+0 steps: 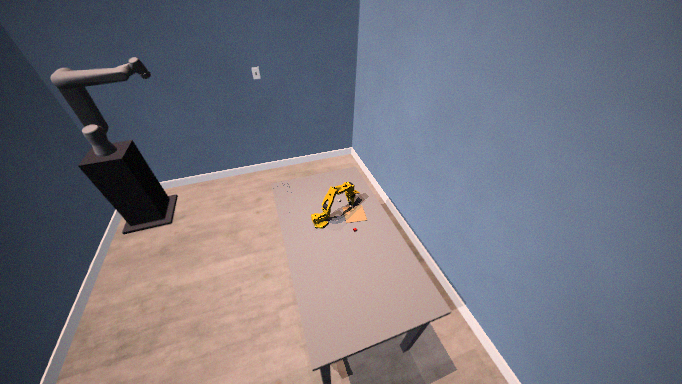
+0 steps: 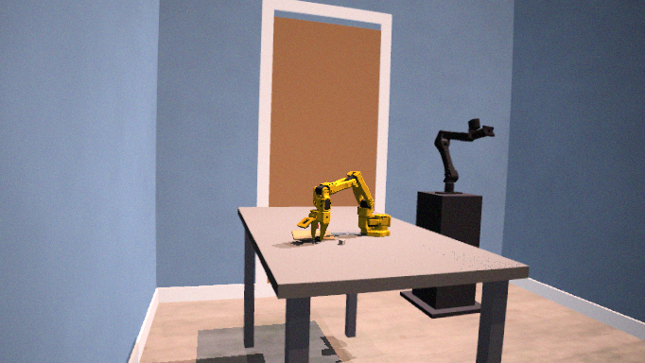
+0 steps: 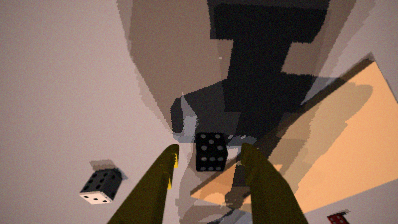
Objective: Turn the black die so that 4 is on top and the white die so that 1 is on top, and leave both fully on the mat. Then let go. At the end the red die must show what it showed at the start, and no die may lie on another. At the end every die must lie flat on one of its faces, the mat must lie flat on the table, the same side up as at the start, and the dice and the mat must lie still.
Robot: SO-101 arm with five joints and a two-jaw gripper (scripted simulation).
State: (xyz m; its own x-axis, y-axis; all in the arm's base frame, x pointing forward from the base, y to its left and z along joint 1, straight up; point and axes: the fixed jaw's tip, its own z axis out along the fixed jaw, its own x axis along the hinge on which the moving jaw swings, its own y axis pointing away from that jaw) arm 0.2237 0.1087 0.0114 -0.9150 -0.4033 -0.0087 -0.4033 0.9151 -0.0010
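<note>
In the wrist view, a small white cubic die with black pips (image 1: 339,200) (image 2: 341,242) (image 3: 101,186) lies left, off the mat. The yellow gripper (image 1: 356,204) (image 2: 319,239) (image 3: 210,146) stands partly open, holding nothing, around a black die with pale pips (image 3: 211,152) beside the flat orange mat's (image 1: 357,215) (image 2: 301,234) (image 3: 350,135) edge; a red die (image 1: 355,230) (image 3: 338,219) lies rightmost.

From my outside camera, my yellow arm (image 2: 356,181) bends toward nine o'clock from its base, gripper (image 2: 318,237) pointing to six; a small die (image 2: 341,242) sits near its fingertips, toward three.

Gaps flank black die (image 3: 211,152) between gripper (image 1: 356,204) (image 2: 318,239) (image 3: 211,146) fingers; mat (image 1: 357,216) (image 2: 301,234) (image 3: 357,145) edge crowds one side.
</note>
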